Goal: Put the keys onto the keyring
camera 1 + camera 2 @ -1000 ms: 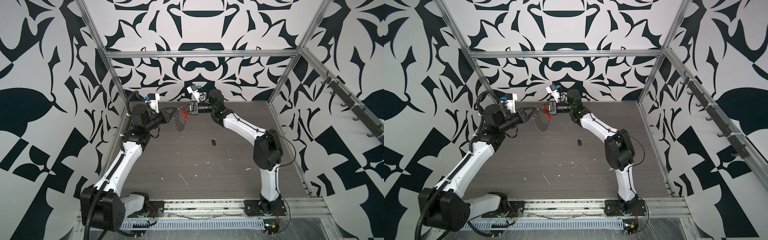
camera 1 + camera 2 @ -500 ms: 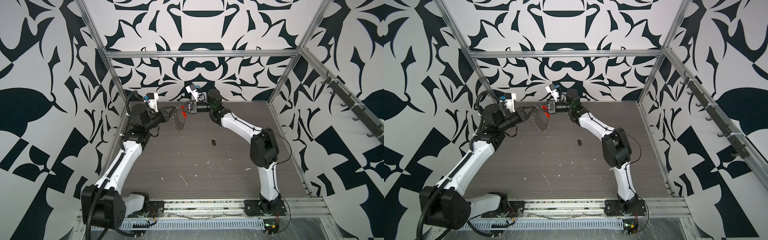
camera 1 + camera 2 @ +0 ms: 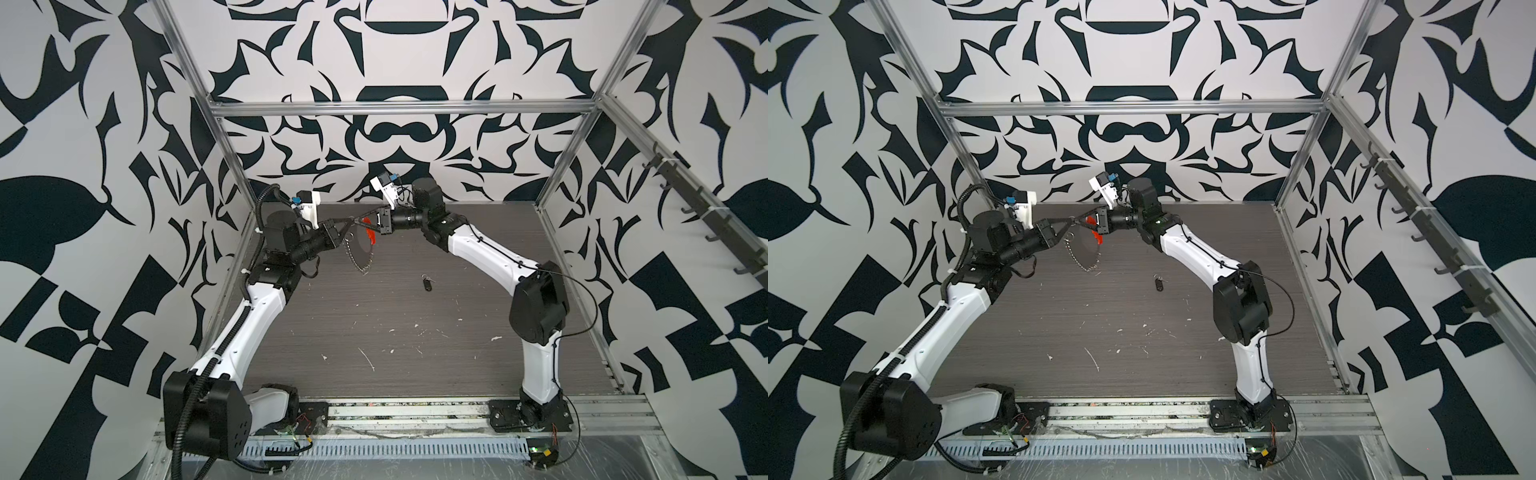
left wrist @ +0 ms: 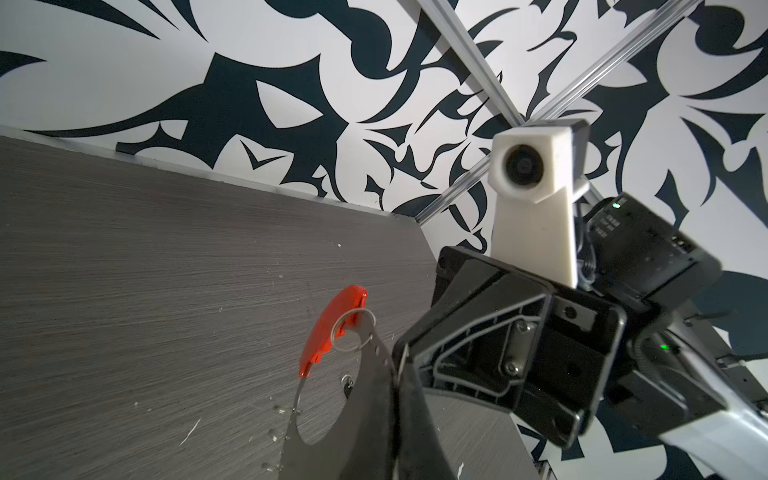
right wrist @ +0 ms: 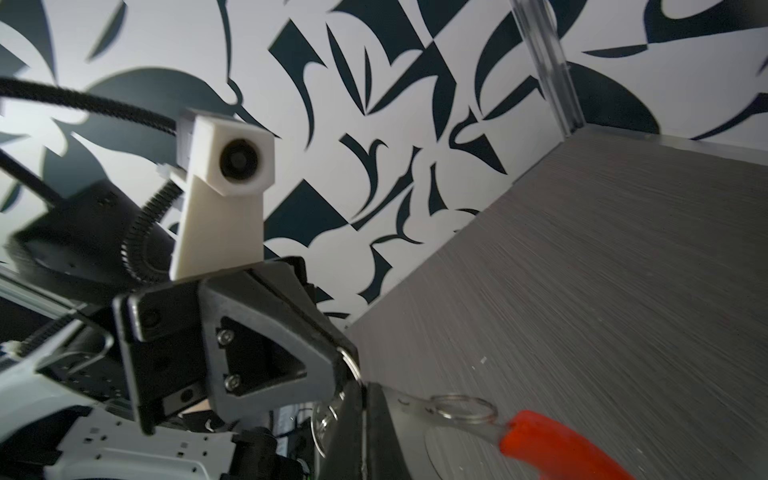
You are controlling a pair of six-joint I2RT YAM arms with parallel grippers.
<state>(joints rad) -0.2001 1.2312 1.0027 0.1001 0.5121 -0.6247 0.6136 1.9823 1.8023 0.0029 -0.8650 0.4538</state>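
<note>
Both arms are raised and meet tip to tip in the upper centre of both top views, over the far part of the dark grey wood-grain counter point(image 3: 374, 324). The left pincer point(image 3: 352, 219) is closed on the top of the large oval keyring of silvery chain links point(image 3: 356, 261). The right pincer point(image 3: 362, 220) comes in from the right of the frame and is also clamped on the keyring. In the right wrist view a flat silvery strip point(image 5: 409, 402) emerges from between its closed fingers point(image 5: 384, 436). The keyring hangs clear of the counter, its chain loop drooping below the two tips. Its curved red plastic section point(image 3: 370, 236) is on the side nearer the right pincer. In the left wrist view the small silver split ring point(image 4: 353, 330) overlaps the red section. The small black oblong key fob point(image 3: 425, 284) has a tiny silver ring at its upper end. It lies flat on the counter right of centre, below and right of the hanging keyring, well apart from both pincers and not threaded on. White specks point(image 3: 365, 357) are scattered over the lower centre of the counter.
</note>
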